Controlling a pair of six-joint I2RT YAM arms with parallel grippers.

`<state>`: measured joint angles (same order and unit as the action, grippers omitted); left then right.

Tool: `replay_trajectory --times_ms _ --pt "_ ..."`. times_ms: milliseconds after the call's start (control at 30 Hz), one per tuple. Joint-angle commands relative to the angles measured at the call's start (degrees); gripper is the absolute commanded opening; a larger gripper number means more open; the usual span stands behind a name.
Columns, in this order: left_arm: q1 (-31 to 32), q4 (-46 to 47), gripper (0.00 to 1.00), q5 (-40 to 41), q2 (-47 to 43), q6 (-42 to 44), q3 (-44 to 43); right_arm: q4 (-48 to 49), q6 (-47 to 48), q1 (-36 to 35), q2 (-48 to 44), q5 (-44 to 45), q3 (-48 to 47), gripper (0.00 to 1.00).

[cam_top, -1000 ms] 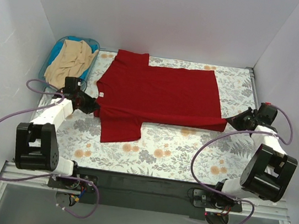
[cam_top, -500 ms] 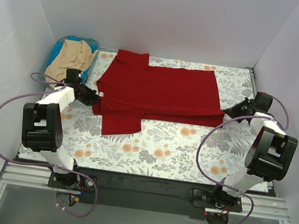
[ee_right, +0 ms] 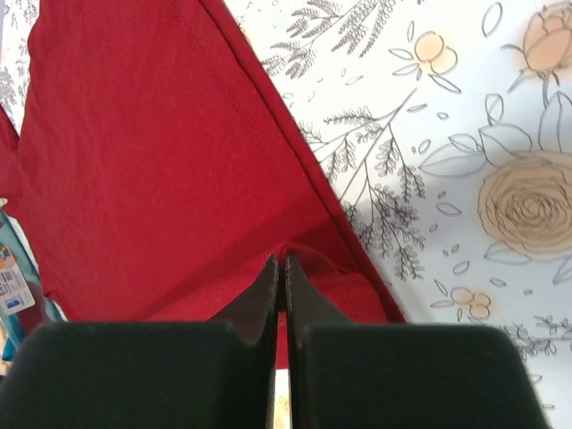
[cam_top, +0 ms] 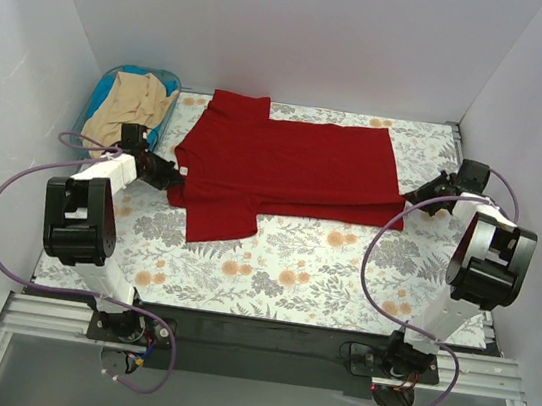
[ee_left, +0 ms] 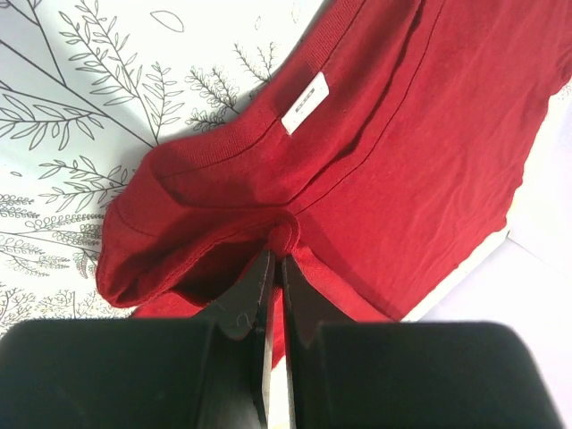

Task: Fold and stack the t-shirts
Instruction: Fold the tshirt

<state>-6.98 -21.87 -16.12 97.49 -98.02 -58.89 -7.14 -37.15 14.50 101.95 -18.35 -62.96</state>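
The dark red t-shirt lies spread on the floral table, its near long edge folded over toward the back, one sleeve sticking out toward the front. Its white neck label shows in the left wrist view. My left gripper is shut on a pinch of the red cloth at the shirt's left end. My right gripper is shut on the red cloth at the shirt's right end. The beige t-shirt lies bunched in the blue basket at the back left.
The floral tablecloth covers the table in front of the shirt. White walls stand close on the left, back and right. Purple cables loop beside both arms.
Both grippers have carried the shirt's near edge toward the back, so the fold over the shirt has grown and the sleeve has shifted back with it.
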Motion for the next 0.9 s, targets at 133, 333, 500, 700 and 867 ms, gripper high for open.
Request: replay_trajectory --times_ms 133,333,500,700,867 --pt "-0.9 1.7 0.00 1.1 0.3 -0.5 -1.7 -0.5 2.8 -0.7 5.7 -1.2 -7.4 0.01" --pt "-1.0 2.1 0.00 1.4 1.8 -0.4 -2.0 -2.3 4.7 -2.7 10.8 -1.5 -12.1 0.07" --pt "-1.5 3.4 0.20 -0.3 2.1 0.5 -1.8 -5.9 7.7 -4.0 13.0 -1.7 -16.7 0.39" --pt "-1.5 3.2 0.62 2.7 -4.1 2.2 -0.1 -7.8 9.5 -4.3 4.0 5.0 -12.0 0.61" --pt "-1.5 -3.6 0.61 10.7 -9.6 1.7 2.9 -8.3 10.8 -5.4 -4.6 10.3 -3.9 0.61"
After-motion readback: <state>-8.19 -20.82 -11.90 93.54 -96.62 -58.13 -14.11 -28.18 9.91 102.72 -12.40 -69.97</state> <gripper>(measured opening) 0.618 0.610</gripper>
